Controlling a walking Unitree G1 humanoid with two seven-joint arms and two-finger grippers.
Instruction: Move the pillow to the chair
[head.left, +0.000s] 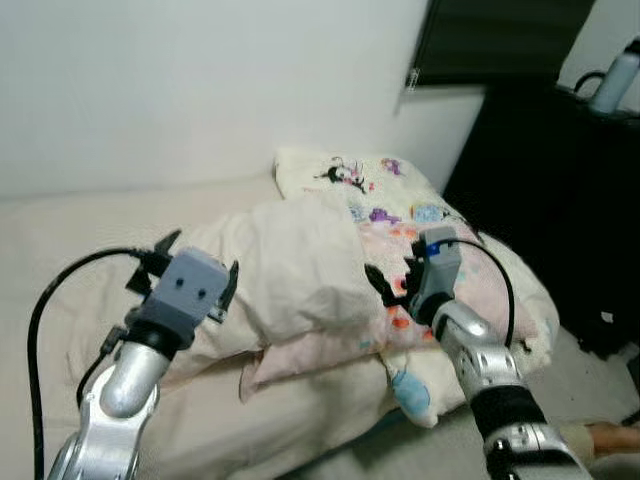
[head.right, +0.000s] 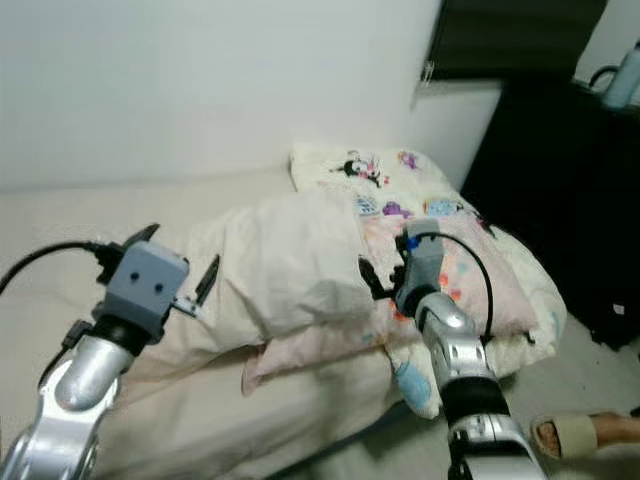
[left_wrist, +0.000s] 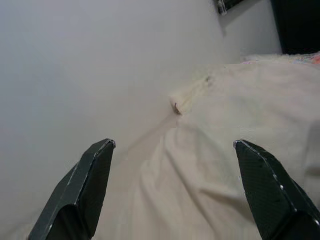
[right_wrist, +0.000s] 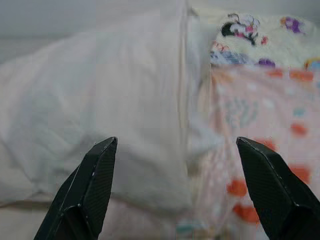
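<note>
**Pillow not yet gripped, whole move left**

Left tool (head.left: 200, 275) spread wide, just beside the cream pillow (head.left: 300, 265) at its left end. Right tool (head.left: 392, 285) likewise spread, near the pillow's opposite edge, over the patterned pillow (head.left: 440, 250). Pillow lying on the bed (head.left: 90, 230), untouched. Grasp, lift and carry to the chair all remaining, by appearances.

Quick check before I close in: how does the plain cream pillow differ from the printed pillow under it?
The cream pillow is plain, with no pattern; the pink pillow carries orange and blue prints. The cream pillow lies on top, toward the left gripper; the pink pillow sits beneath it, spreading out past the right gripper to the robot's right. Both rest on the bed, soft and rumpled, and neither is gripped.
</note>
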